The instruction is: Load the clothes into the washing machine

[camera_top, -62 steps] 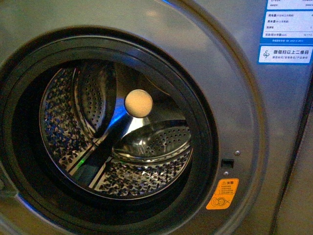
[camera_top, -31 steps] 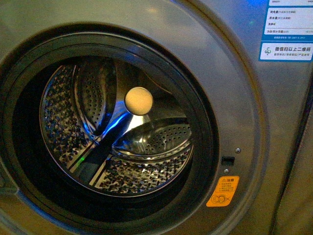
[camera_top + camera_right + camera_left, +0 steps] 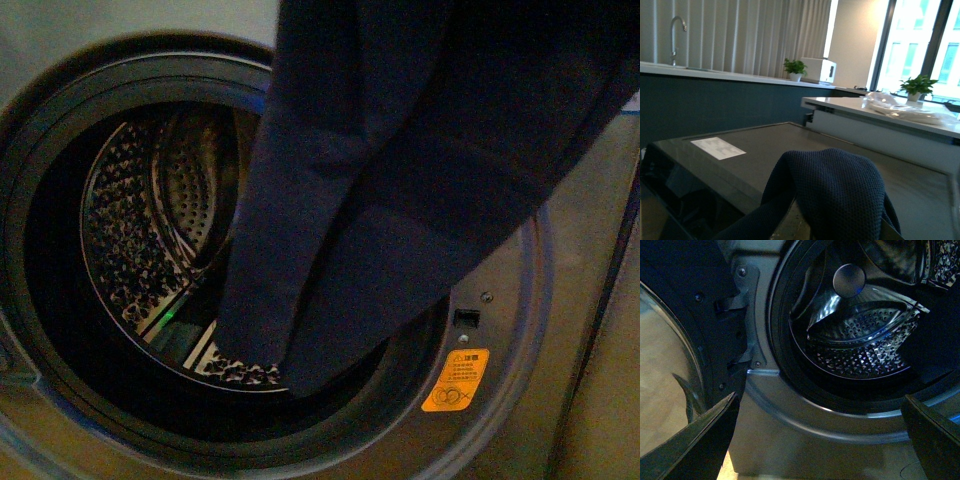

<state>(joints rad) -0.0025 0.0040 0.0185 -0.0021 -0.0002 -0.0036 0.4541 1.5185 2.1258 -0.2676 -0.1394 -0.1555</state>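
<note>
The clothes (image 3: 400, 180), a dark navy knit, hang down from the upper right across the washing machine's (image 3: 560, 300) round porthole. Their lower end (image 3: 260, 360) dangles at the drum's mouth. The perforated steel drum (image 3: 140, 220) shows to the left of the fabric. In the right wrist view the clothes (image 3: 835, 190) bulge over my right gripper, which is shut on them and almost wholly covered, above the machine's flat top (image 3: 765, 145). My left gripper (image 3: 820, 440) is open and empty, low in front of the porthole rim (image 3: 840, 410), with the drum (image 3: 865, 340) ahead.
The open door's glass (image 3: 665, 370) and hinge (image 3: 742, 305) stand beside the porthole. An orange sticker (image 3: 455, 380) sits at the lower right of the front panel. Behind the machine are a counter with a tap (image 3: 675, 30) and plants (image 3: 795, 67).
The clothes have swung into the front view from the upper right. They now cover the drum's pale hub and the labels that showed before.
</note>
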